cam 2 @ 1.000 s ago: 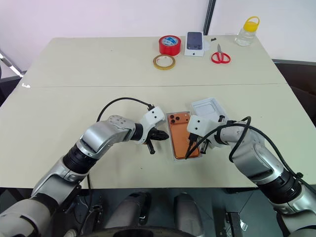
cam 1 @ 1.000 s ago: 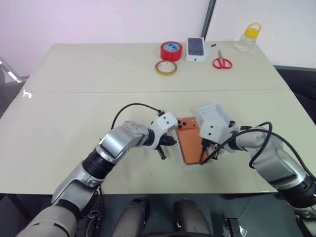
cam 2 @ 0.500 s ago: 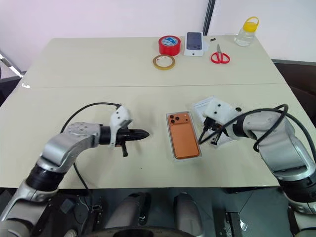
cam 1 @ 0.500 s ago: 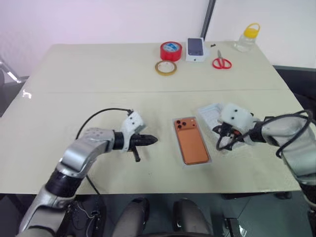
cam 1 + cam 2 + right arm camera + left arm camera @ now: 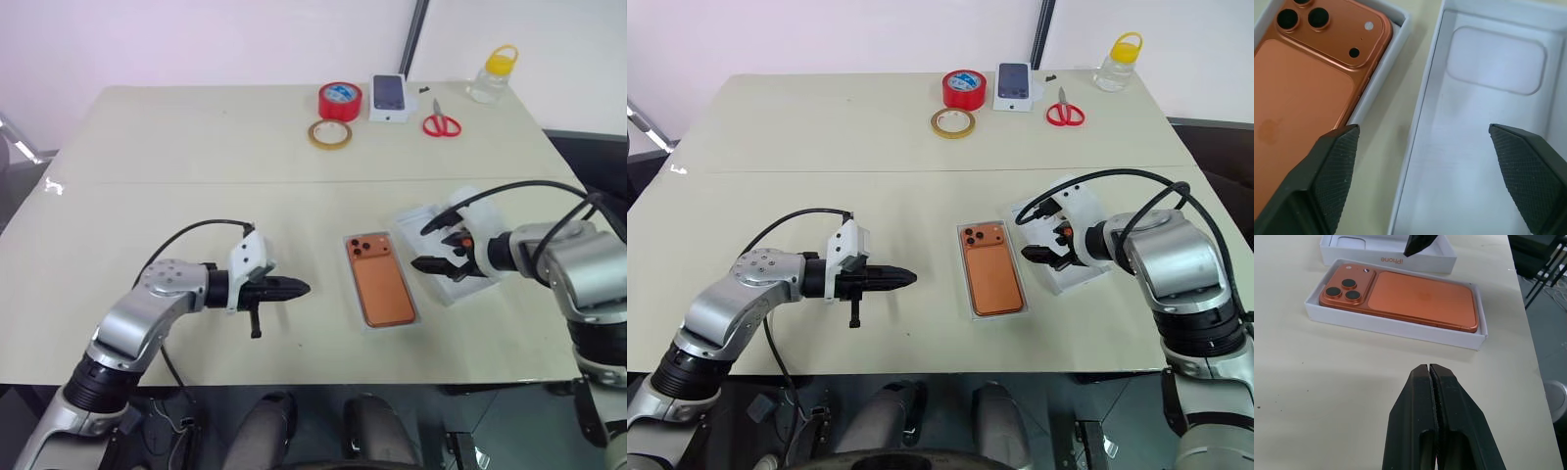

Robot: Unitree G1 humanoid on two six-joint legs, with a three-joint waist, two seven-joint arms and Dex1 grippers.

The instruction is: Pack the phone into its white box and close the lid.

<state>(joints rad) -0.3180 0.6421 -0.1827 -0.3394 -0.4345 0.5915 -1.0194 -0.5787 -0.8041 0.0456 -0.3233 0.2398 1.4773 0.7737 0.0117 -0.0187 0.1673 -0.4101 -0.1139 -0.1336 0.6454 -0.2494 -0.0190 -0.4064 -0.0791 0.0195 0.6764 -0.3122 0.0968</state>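
The orange phone (image 5: 379, 281) lies back up in the white box (image 5: 1400, 328) near the table's front edge, its three lenses at the far end. Just right of it the lid (image 5: 1488, 161) lies with its white inner face up. My right gripper (image 5: 1423, 128) is open above the lid's near wall, one finger (image 5: 1332, 166) over the phone's edge and the other over the lid. It holds nothing. Left of the box, a short gap away, my left gripper (image 5: 1429, 369) is shut and empty, pointing at the box's side.
At the table's far edge are a red tape roll (image 5: 340, 99), a tan tape ring (image 5: 330, 134), a small white box picturing a dark phone (image 5: 389, 96), red scissors (image 5: 442, 124) and a yellow-capped bottle (image 5: 493, 73).
My right gripper left the phone's right edge, swung over the lid and opened. My left gripper drew back leftward from the box. The phone stayed in the box.
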